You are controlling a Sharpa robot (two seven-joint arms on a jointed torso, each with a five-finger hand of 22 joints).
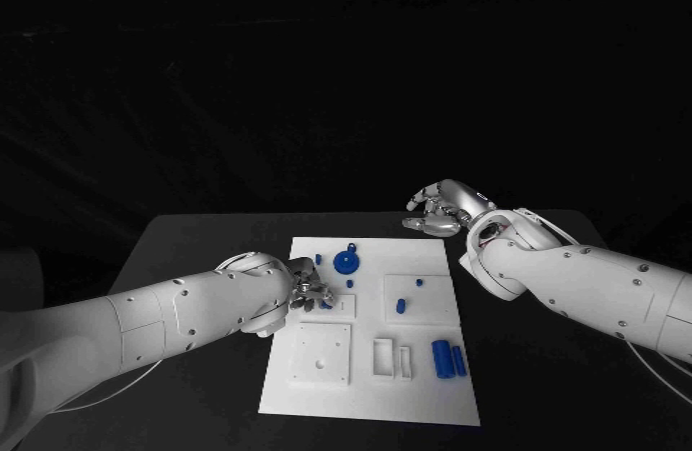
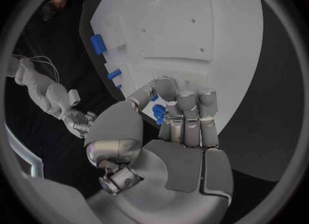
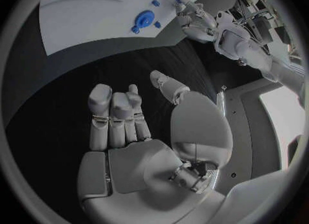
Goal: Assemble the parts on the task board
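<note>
My silver left hand [image 2: 169, 123] curls over the white rectangular task board [image 1: 433, 396], pinching a small blue plastic part [image 2: 158, 112] between thumb and fingers; my silver right hand [image 1: 440, 209] hangs beyond the board's far edge, fingers curled, holding nothing.

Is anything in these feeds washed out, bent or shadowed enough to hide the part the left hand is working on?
Head view: dark surround, the task board bright but readable; the left hand covers its part. Left wrist view: fisheye bends the board's edges; the blue part is hidden behind the fingertips. Right wrist view: the right hand over dark table, board curved.
</note>
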